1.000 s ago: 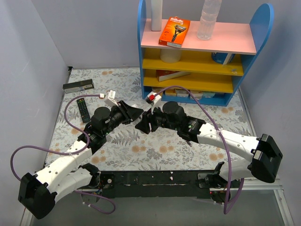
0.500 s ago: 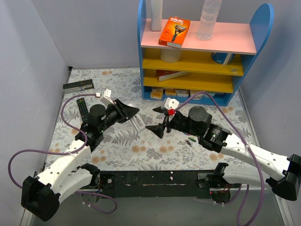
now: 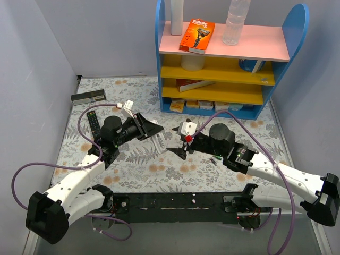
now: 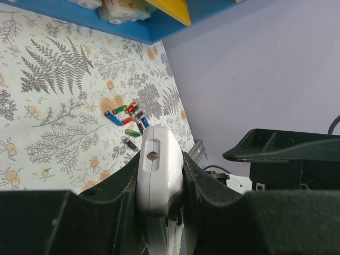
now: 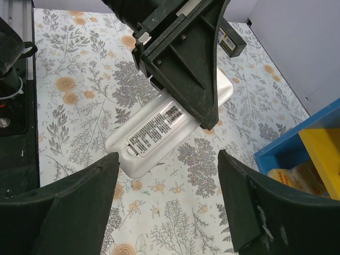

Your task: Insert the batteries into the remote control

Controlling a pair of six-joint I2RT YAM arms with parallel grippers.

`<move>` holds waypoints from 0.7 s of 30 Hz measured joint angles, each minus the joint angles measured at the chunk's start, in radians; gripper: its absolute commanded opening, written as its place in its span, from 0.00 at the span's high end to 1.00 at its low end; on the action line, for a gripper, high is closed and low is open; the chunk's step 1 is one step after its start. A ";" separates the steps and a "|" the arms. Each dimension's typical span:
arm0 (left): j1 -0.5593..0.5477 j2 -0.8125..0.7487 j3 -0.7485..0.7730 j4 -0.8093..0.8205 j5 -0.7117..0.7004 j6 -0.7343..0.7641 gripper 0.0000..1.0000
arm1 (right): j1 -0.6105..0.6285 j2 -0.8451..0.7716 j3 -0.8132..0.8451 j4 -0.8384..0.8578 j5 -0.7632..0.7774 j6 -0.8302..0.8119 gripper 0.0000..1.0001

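Note:
My left gripper is shut on the white remote control, holding it by one end above the floral mat. In the left wrist view the remote control is pinched edge-on between the two fingers. The right wrist view shows the remote control's labelled back face, with the cover on. My right gripper faces it from the right, open, its fingers wide on either side and not touching. The batteries, several coloured cells, lie loose on the mat under my right arm.
A black remote and a long dark box lie at the far left. A blue shelf unit stands at the back right with an orange razor box and a bottle. Walls close both sides.
My right gripper let go near the remote, pulled back to the right while opening, and has come partway back toward it. My left gripper kept hold, shifting slightly.

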 measured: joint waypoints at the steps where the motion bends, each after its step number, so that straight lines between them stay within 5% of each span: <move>1: 0.000 0.002 0.000 0.003 0.009 -0.002 1.00 | 0.000 0.002 0.000 0.000 -0.006 -0.011 0.20; 21: 0.001 0.068 0.054 -0.013 0.079 -0.027 1.00 | 0.000 0.068 0.016 -0.007 -0.049 -0.189 0.23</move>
